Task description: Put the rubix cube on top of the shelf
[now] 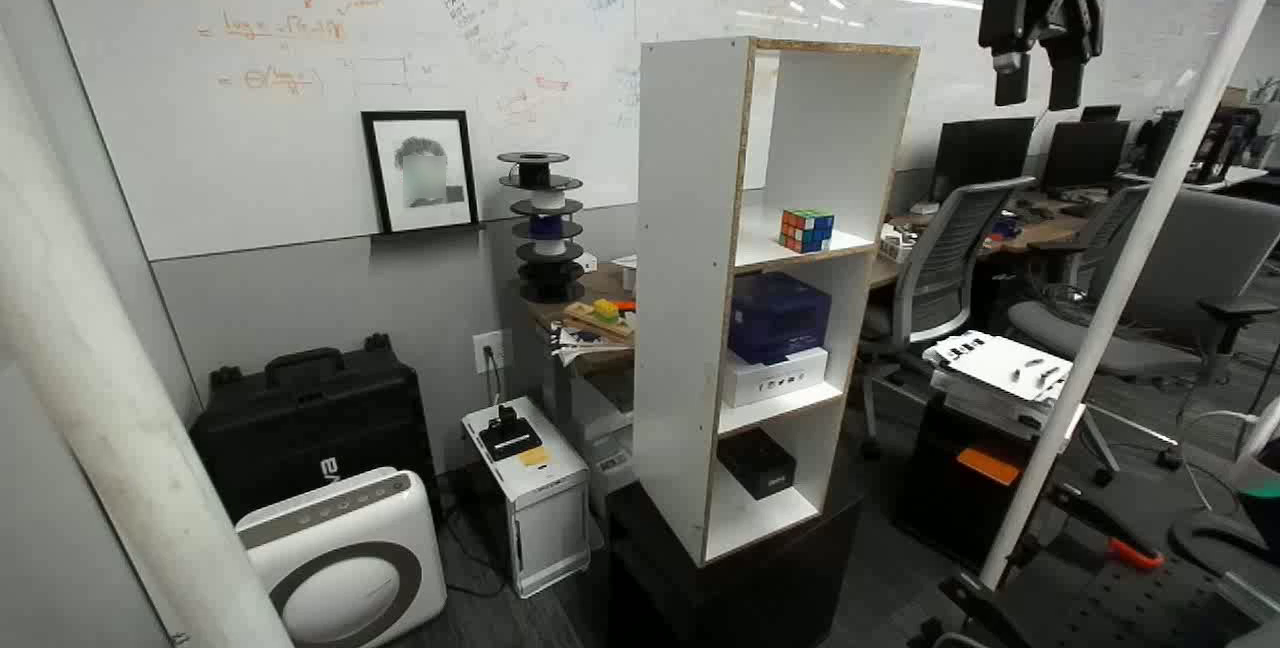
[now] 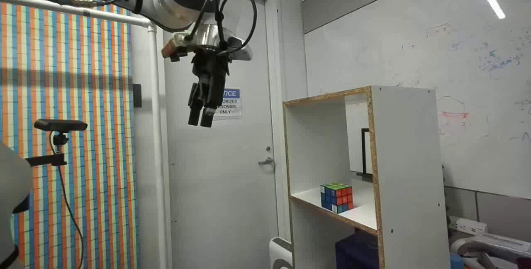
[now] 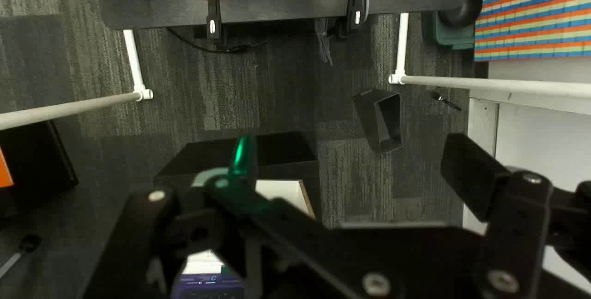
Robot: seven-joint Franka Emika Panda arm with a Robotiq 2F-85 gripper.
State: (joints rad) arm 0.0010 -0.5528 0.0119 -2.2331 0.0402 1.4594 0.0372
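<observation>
The rubix cube (image 1: pixel 806 231) sits on the floor of the top compartment of the white shelf (image 1: pixel 690 278). In an exterior view the cube (image 2: pixel 337 198) shows green, blue and red faces inside the shelf (image 2: pixel 408 169). My gripper (image 1: pixel 1040 90) hangs in the air apart from the shelf, pointing down. It also shows in an exterior view (image 2: pixel 200 121), with the door behind it. In the wrist view my gripper (image 3: pixel 353 165) has its fingers wide apart and nothing between them. Part of the shelf (image 3: pixel 281 190) shows there behind the left finger. The cube is not visible in the wrist view.
A dark blue bundle (image 1: pixel 780 316) rests on a white box (image 1: pixel 775 378) in the middle compartment. A black box (image 1: pixel 757 463) is in the lowest one. A white pole (image 1: pixel 1130 258) stands near the shelf. A black table (image 3: pixel 286 8) with orange clamps is at the wrist view's top.
</observation>
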